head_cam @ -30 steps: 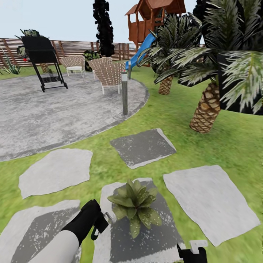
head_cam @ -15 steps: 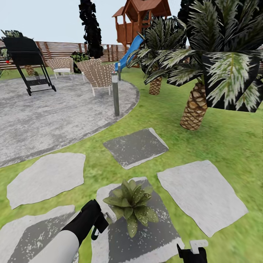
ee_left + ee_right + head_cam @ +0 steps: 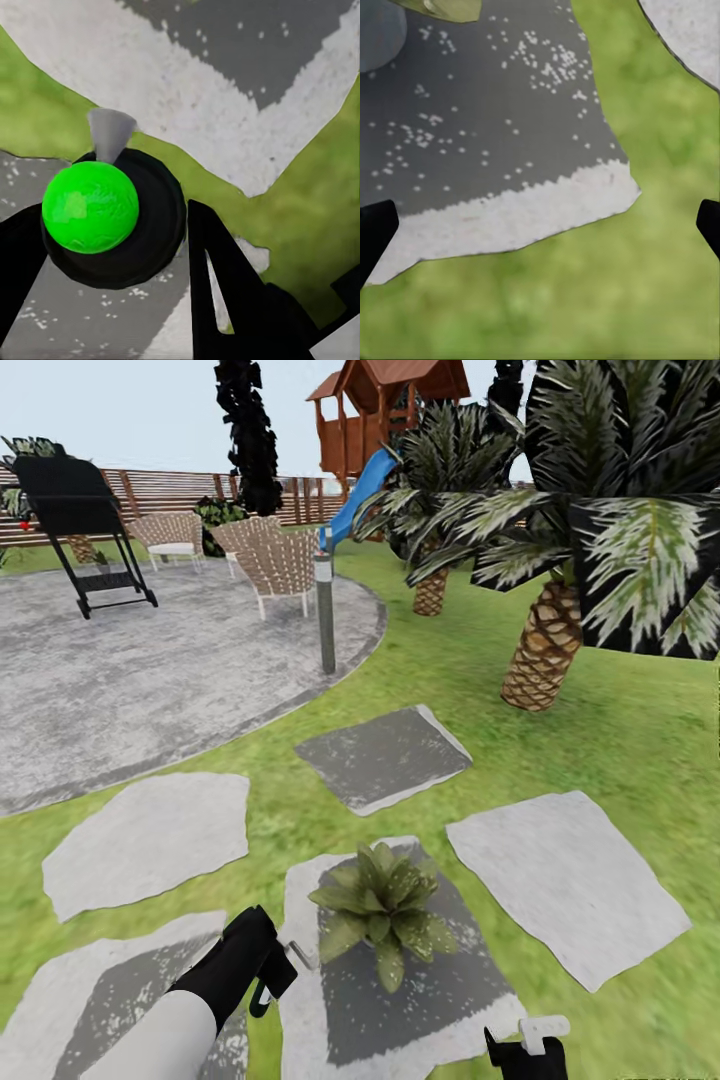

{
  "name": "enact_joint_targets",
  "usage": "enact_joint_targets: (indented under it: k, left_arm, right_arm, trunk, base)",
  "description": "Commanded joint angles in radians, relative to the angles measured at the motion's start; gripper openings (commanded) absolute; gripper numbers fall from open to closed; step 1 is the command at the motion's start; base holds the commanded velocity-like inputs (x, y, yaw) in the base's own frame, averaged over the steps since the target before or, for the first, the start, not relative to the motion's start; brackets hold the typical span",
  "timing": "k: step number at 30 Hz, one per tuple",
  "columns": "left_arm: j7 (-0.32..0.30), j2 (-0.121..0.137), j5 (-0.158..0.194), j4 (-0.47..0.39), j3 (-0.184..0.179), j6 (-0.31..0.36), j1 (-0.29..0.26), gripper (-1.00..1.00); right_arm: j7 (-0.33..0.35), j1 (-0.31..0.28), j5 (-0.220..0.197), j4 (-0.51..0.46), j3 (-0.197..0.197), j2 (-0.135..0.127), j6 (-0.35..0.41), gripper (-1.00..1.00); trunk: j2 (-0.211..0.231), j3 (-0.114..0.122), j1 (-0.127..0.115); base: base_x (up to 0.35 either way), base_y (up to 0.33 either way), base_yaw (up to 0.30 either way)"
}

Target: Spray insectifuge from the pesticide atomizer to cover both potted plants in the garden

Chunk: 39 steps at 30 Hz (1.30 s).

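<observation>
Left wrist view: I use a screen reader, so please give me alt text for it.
The left end effector grips the pesticide atomizer, a black round body with a bright green ball and a grey nozzle. Below lie grey stepping stones and green lawn.

Potted plant (image 3: 383, 907) low ahead on its stepping stone (image 3: 400, 1000), open lawn (image 3: 600, 750) right, palm trunk (image 3: 543, 658) well beyond

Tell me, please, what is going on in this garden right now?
The robot stands on the lawn beside a small potted plant on a grey stepping stone. Its left gripper has its jaws shut on the pesticide atomizer, held close beside the plant's leaves. The right gripper hangs with its jaws open above the stone's edge, holding nothing.
</observation>
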Motion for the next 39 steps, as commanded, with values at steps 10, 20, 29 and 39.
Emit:
enact_joint_targets:
  k: [10, 20, 29, 39]
  left_arm:
    - [-0.009, 0.000, -0.011, 0.007, -0.002, 0.001, 0.000, -1.00]
    - [-0.009, 0.002, -0.011, 0.007, -0.003, 0.001, 0.000, -1.00]
    - [-0.019, 0.006, -0.012, 0.000, 0.023, 0.012, -0.011, -1.00]
    - [-0.156, 0.008, -0.069, 0.013, 0.013, 0.077, -0.023, -1.00]
  right_arm:
    - [0.007, -0.001, 0.002, 0.000, -0.008, 0.000, -0.004, 1.00]
    - [0.007, 0.000, 0.001, -0.001, -0.009, -0.001, -0.005, 1.00]
    - [0.006, -0.001, 0.001, -0.001, -0.009, -0.003, -0.004, 1.00]
    - [0.005, 0.000, 0.001, -0.001, -0.009, -0.006, -0.004, 1.00]
  trunk:
    - [0.000, -0.001, 0.000]
    - [0.000, -0.001, 0.000]
    - [0.000, -0.001, 0.000]
    - [0.000, -0.001, 0.000]
  base:
    - [0.107, 0.116, -0.269]
    - [0.001, 0.000, -0.021]
    - [0.000, 0.000, 0.000]
    - [0.000, 0.000, 0.000]
